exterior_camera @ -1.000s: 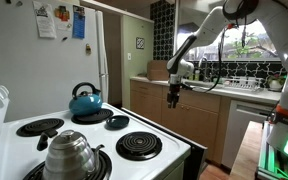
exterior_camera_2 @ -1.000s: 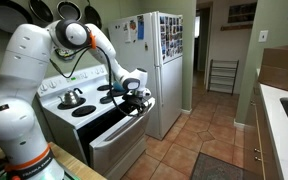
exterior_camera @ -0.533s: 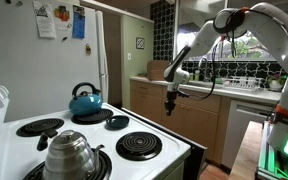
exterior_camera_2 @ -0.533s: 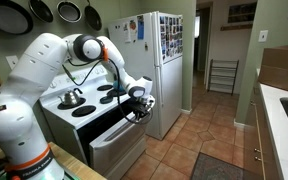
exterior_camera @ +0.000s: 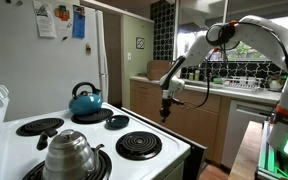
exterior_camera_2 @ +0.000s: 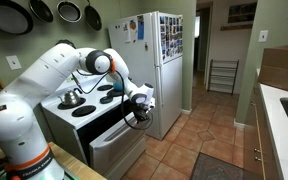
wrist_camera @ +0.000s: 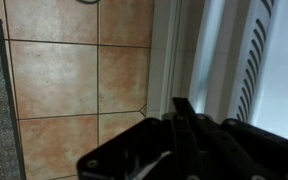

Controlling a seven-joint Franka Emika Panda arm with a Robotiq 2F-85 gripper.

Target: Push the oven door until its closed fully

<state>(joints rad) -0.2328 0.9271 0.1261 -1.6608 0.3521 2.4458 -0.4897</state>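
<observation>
White enamel is what I am working against here: the oven door (exterior_camera_2: pixel 119 128) hangs below the front edge of the cooktop (exterior_camera: pixel 96 133), its top leaning out from the range so that a dark gap shows under that edge. I judge it partly open, not yet shut. My gripper (exterior_camera_2: pixel 140 104) sits at the door's upper rim, close to the front corner of the cooktop nearest the refrigerator (exterior_camera_2: pixel 162 60). It looks to be against the door, though I cannot confirm contact from these views. From the exterior view across the burners the claw hangs just past the front edge, pointing down, well apart from the blue kettle (exterior_camera: pixel 84 100) near the back edge. The wrist view gives me only tan floor tile (wrist_camera: pixel 64 80), a patterned rug, the door's slotted top edge and the dark bulk of the fingers, so I cannot tell whether the claw is wide or narrow. I take the step in hand to be getting into place for the push. Next I would press inward toward the range, following the door's arc upward, until the gap under the front edge disappears.
</observation>
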